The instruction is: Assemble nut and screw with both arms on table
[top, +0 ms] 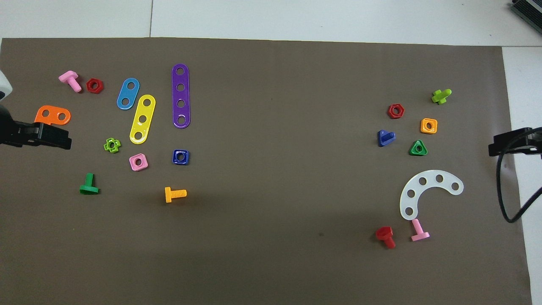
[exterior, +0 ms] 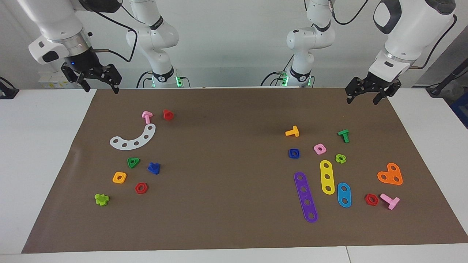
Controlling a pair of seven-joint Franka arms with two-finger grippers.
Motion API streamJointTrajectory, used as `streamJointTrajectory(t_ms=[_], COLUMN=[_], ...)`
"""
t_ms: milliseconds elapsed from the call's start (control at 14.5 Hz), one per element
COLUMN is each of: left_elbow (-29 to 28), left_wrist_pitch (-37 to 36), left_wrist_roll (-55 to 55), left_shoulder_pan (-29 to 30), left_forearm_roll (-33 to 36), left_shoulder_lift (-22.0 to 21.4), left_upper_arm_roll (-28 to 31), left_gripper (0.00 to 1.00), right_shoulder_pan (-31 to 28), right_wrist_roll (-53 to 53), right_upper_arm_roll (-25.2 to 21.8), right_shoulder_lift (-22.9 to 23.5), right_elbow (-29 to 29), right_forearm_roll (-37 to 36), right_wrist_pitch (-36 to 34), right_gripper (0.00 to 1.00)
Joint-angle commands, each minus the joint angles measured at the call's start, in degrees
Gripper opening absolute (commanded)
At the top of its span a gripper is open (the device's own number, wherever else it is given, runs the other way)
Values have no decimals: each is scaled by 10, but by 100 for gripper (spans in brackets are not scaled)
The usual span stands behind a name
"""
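Nut and screw lie well apart on the brown mat of the table point(exterior: 234, 233), each in a scatter of coloured toy parts at one arm's end. Both arms wait raised over the mat's left and right edges. The left gripper point(exterior: 369, 95), fingers spread and empty, hangs on the same side as the dark-blue square nut point(exterior: 294, 153), which lies flat, down and inward from it, beside a pink square nut point(exterior: 320, 148). The right gripper point(exterior: 98, 81), also spread and empty, has the dark-blue screw point(exterior: 154, 168) below and inward, beside a green triangular nut point(exterior: 133, 162). Likely pairing: each arm takes its own piece.
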Motion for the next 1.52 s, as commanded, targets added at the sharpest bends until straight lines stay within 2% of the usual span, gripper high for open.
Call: streamJointTrajectory(t_ms=[0, 276, 483, 621, 759, 897, 1034, 1172, 1310, 1448], left_elbow=[-22, -24, -51, -77, -83, -100, -150, -193, -221, -271], left_wrist_pitch=[8, 8, 39, 60, 74, 100, 164, 227, 275, 362], left_wrist_roll=[7, 9, 10, 8, 4, -54, -98, -101, -103, -126], left_shoulder_pan=[6, 6, 5, -4, -7, -31, -63, -69, -87, -112], left_forearm_roll=[0, 0, -1, -4, -8, -8, -8, -8, -10, -27], left_shoulder_lift=[-20, -20, -26, -28, -15, 1, 4, 14, 32, 39], left_upper_arm_roll=[-2, -2, -3, -3, -6, -6, -5, -6, -7, -7], left_gripper=[100, 100, 100, 100, 100, 95, 95, 95, 93, 93], right_shoulder_pan=[1, 1, 0, 0, 16, 25, 26, 27, 31, 31], right_wrist_roll=[-7, 7, 6, 0, -4, -47, -62, -110, -122, -140], right_upper_arm_roll=[0, 0, 0, -1, 0, 0, 14, 34, 36, 36], right_shoulder_lift=[-1, -5, -11, -4, 4, 71, 131, 182, 214, 218], right_elbow=[1, -8, -43, -81, -146, -153, -152, -152, -157, -178], right_forearm_roll=[-14, -13, -11, -3, -3, 6, 49, 60, 60, 61], right_wrist_pitch=[-5, 1, 42, 98, 189, 279, 344, 398, 430, 455], right_gripper=[100, 100, 100, 100, 100, 100, 100, 100, 100, 100])
